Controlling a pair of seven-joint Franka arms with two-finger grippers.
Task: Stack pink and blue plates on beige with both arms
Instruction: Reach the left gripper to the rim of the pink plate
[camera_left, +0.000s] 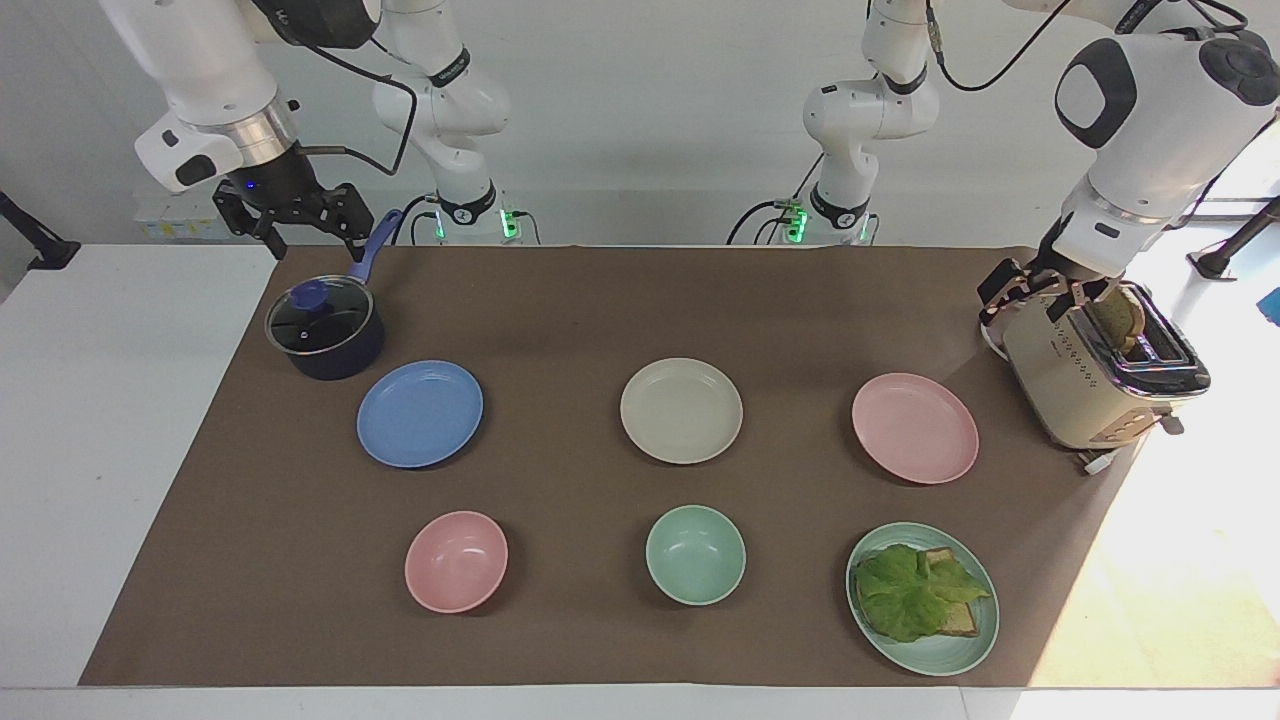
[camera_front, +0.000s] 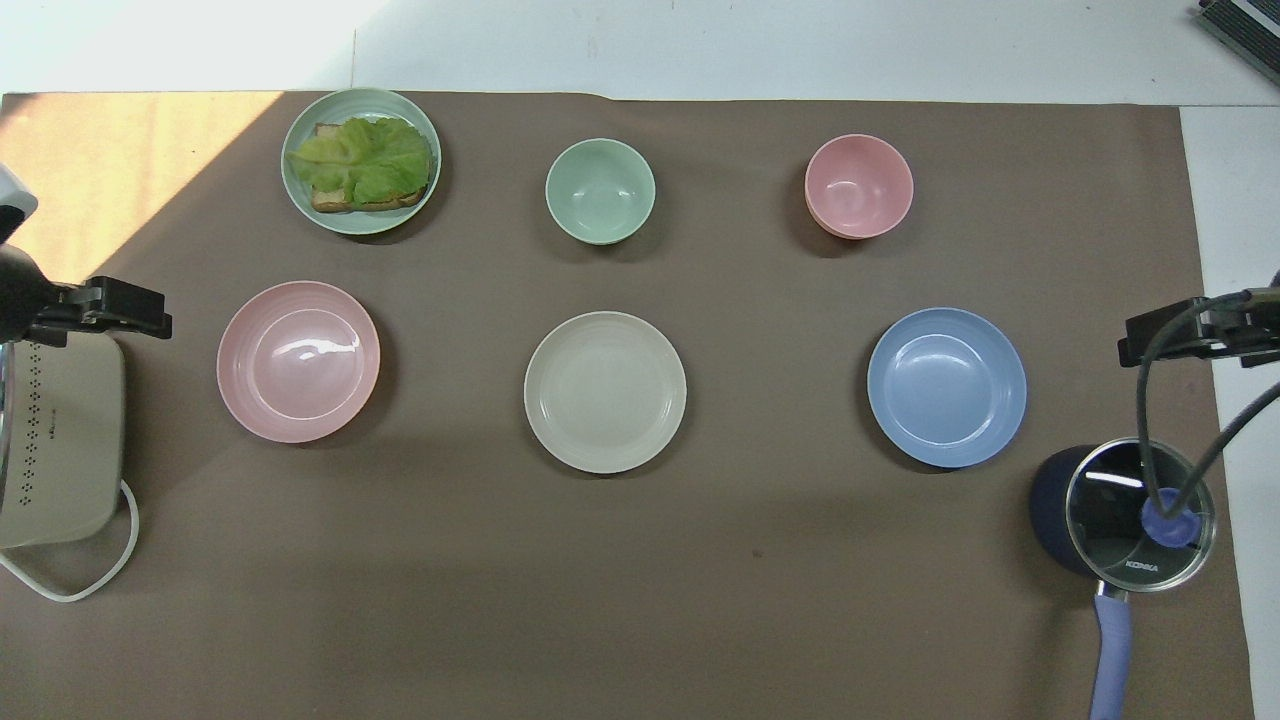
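Note:
Three equal plates lie in a row across the brown mat. The beige plate (camera_left: 681, 410) (camera_front: 605, 392) is in the middle, with the blue plate (camera_left: 420, 413) (camera_front: 947, 387) toward the right arm's end and the pink plate (camera_left: 915, 428) (camera_front: 298, 361) toward the left arm's end. All three are bare and apart from each other. My right gripper (camera_left: 312, 245) (camera_front: 1190, 335) hangs open and empty high in the air at the pot's end of the mat. My left gripper (camera_left: 1035, 295) (camera_front: 100, 305) is open and empty over the toaster's edge beside the pink plate.
A dark blue lidded pot (camera_left: 325, 330) stands beside the blue plate, nearer the robots. A cream toaster (camera_left: 1090, 380) holding a bread slice stands at the left arm's end. Farther from the robots are a pink bowl (camera_left: 456, 561), a green bowl (camera_left: 695, 554) and a green plate (camera_left: 985, 640) with lettuce on toast.

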